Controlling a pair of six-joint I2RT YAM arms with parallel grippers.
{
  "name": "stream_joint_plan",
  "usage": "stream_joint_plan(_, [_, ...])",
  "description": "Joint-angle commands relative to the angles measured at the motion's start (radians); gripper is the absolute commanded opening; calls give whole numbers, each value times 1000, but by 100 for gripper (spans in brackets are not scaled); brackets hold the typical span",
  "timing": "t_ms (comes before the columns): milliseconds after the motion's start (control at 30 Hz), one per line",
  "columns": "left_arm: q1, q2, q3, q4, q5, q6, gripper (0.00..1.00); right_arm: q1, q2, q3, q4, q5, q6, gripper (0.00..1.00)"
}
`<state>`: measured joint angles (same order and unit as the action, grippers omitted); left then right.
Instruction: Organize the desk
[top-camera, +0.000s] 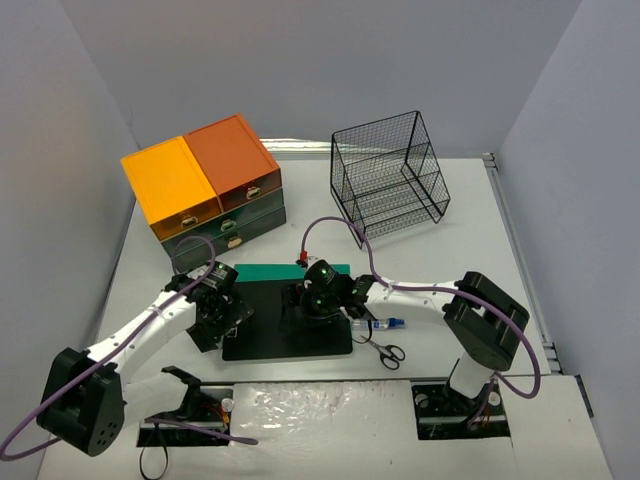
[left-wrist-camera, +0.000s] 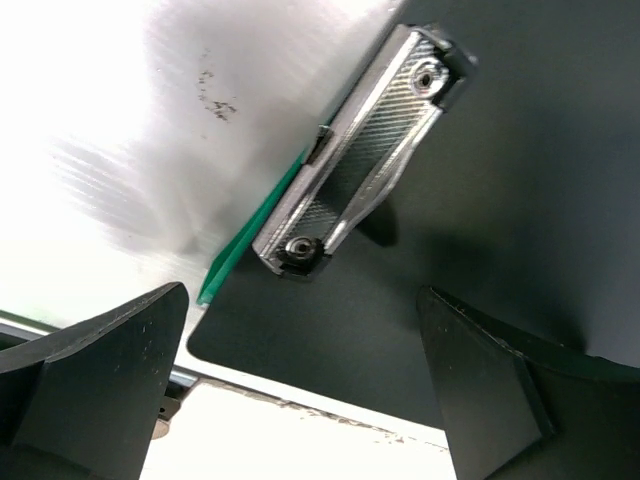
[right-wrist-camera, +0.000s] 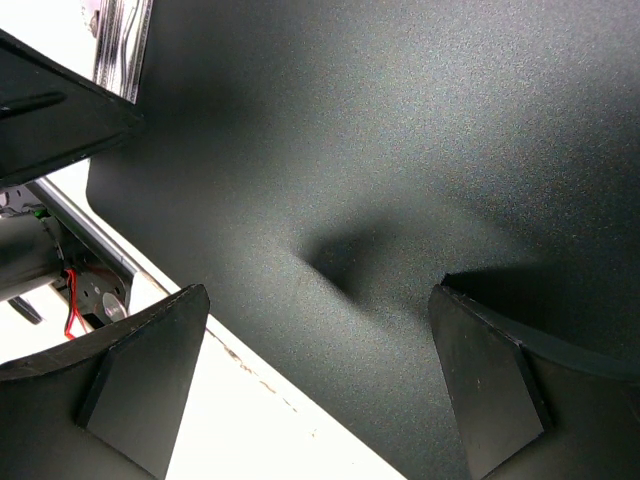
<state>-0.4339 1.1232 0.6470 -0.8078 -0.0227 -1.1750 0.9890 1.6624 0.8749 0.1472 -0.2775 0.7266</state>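
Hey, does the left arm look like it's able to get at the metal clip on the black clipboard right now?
Probably yes. The left gripper is open and sits just over the black clipboard, with the metal clip directly ahead of its fingers and nothing between them.

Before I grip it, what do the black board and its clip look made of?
Board: probably plastic or coated fibreboard, since it is matte black and finely grained with no glare. Clip: metal, likely polished steel, given the bright reflections, a woven-pattern embossed face and a rivet at each end.
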Motion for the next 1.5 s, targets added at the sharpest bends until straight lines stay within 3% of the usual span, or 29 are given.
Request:
stream_joint_plan(0, [-5, 42, 54, -5, -23, 18, 97, 10, 17, -13, -23, -6, -18, 89])
stream_joint_plan(267, [-5, 142, 249, -137, -187, 119, 94, 10, -1, -23, -20, 13, -8, 89])
stream_joint_plan(500, [-3, 221, 353, -172, -225, 190, 91, 12, -9, -37, -13, 21, 3, 89])
stream_joint_plan(967, [-5, 215, 248, -123, -156, 189, 78, 11, -21, -62, 7, 31, 24, 89])
stream_joint_plan(1467, [-8, 287, 228, 1, -96, 254, 78, 13, -26, -68, 11, 35, 31, 89])
